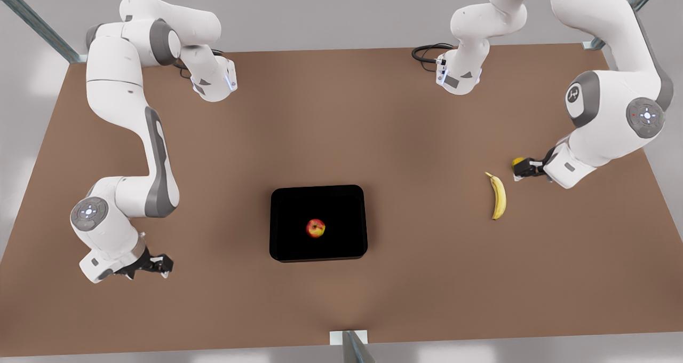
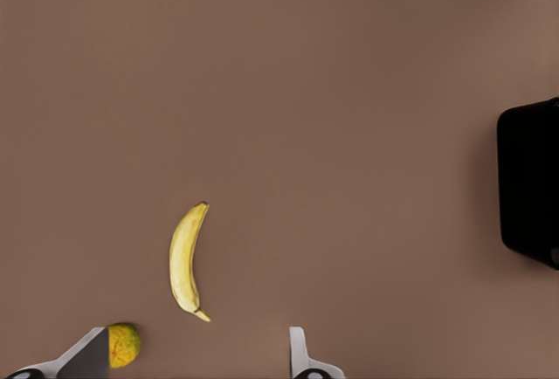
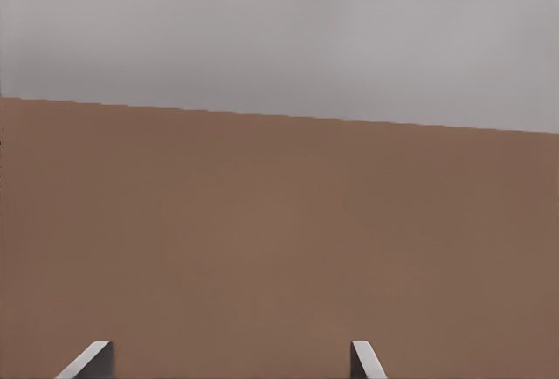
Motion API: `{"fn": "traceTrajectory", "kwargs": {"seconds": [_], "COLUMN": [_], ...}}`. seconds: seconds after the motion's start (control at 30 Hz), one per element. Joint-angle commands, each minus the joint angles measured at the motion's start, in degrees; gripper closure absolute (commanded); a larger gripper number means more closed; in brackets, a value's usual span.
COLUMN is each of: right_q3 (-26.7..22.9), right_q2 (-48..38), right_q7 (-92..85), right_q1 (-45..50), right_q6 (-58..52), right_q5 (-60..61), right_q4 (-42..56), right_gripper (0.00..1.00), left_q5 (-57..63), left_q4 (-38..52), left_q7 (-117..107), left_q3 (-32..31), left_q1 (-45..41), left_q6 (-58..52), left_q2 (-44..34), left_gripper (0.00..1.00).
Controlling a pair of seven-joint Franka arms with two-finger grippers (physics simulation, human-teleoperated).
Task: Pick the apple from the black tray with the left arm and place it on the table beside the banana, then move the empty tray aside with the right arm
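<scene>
Near the table's middle, the apple (image 1: pixel 315 228) is sitting mid black tray (image 1: pixel 288 203), well apart from both grippers. Farther off, the left gripper (image 1: pixel 520 169), fingers spread, is hovering beside the banana (image 1: pixel 498 196); the apple is lying toward the front view's left of it. Right gripper (image 1: pixel 160 265), fingers apart, is waiting at the front view's left.

apple (image 1: pixel 315 228) in tray (image 1: pixel 288 245)

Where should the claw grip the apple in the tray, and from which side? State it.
Grip the apple across its round middle, coming straight down from above. It sits alone near the centre of the black tray, whose low rim would probably hinder a sideways approach. The left claw, open, is over by the banana; the right claw, open, waits at the front view's left.
</scene>
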Motion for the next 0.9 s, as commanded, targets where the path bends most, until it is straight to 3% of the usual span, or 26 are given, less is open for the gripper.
{"fn": "traceTrajectory", "kwargs": {"seconds": [0.0,0.13,0.27,0.37,0.5,0.77,0.87], "right_q3": [0.0,0.0,0.0,0.0,-0.18,0.0,-0.09], "right_q2": [-0.15,-0.06,4.24,7.06,4.61,0.56,-0.06], "right_q7": [0.38,0.38,0.29,0.11,0.2,0.29,0.29], "right_q1": [0.07,0.16,0.69,0.69,0.42,0.42,0.34], "right_q6": [6.35,6.35,6.61,8.2,8.11,2.66,0.9], "right_q5": [-0.03,-0.03,-0.12,-0.3,-0.03,0.06,0.14], "right_q4": [-0.11,-0.02,-0.02,0.15,1.47,1.12,1.12], "right_gripper": [0.0,0.0,0.0,0.0,0.0,0.0,0.0], "left_q5": [0.68,-0.55,5.6,6.04,9.99,13.16,13.25], "left_q4": [0.06,2.43,13.41,13.51,13.77,33.9,33.9], "left_q7": [-8.82,-14.43,-42.97,-54.7,-63.65,-66.39,-66.13], "left_q3": [0.0,-0.35,-0.44,-0.44,-0.26,2.64,2.73], "left_q1": [0.19,-10.25,-26.43,-36.63,-41.65,-44.9,-45.08], "left_q6": [3.54,4.59,6.43,13.29,25.67,29.02,32.36], "left_q2": [0.11,3.71,16.01,23.13,30.43,46.78,48.36], "left_gripper": [0.0,0.0,0.0,0.0,0.0,0.0,0.0]}}
